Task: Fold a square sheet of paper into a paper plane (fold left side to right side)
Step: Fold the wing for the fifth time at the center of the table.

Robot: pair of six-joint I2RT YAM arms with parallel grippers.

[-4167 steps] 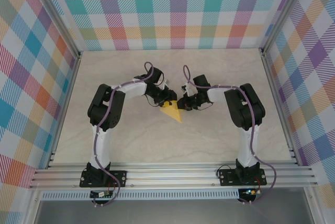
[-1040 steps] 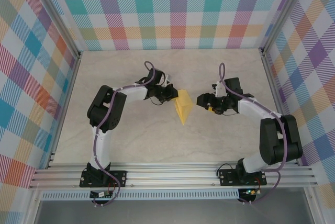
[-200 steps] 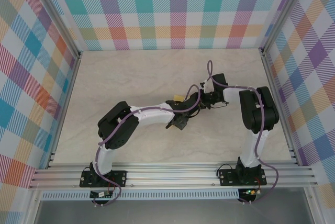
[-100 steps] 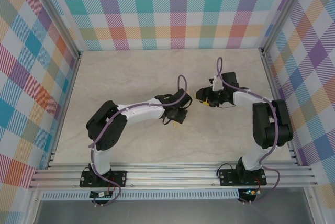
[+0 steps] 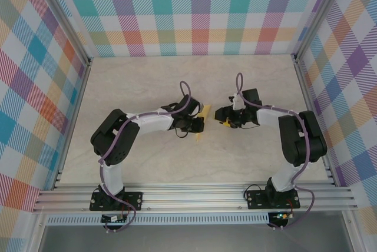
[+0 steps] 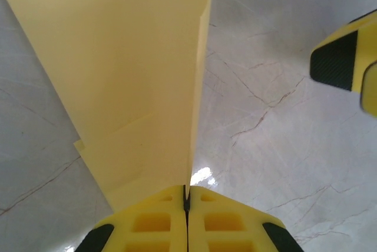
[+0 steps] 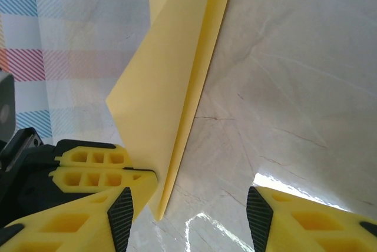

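- Two arms are meeting over the middle of the counter [image 5: 147, 87], and the plane [image 5: 204, 110] is hanging between them, showing from above as a narrow yellow strip.
- Its long axis is running from far to near, leaning a little leftward at the near end, so it is lying crosswise to the reach of both arms.
- On the left arm [image 5: 150, 121], the jaws are doing the holding. They are pressing fully together on the plane's near edge, with no gap showing between them in the left wrist view, and the paper is stretching away from the pinch.
- On the right arm [image 5: 268, 113], the jaws are standing roughly half open and gripping nothing. From above they are sitting just to the right of the plane and pointing at it.
- In the right wrist view the plane is rising ahead of the open jaws, its lower tip falling inside the gap. It is sitting much closer to the left pad [image 7: 123, 216] than to the other, and I cannot tell whether it is touching that pad.
- As I am reading it, the left arm is the nearer one and is already committed, so the coming move is resting on the right jaws. They would need to centre on the strip, across its long axis, before closing, or one pad may be pushing the thin paper aside.
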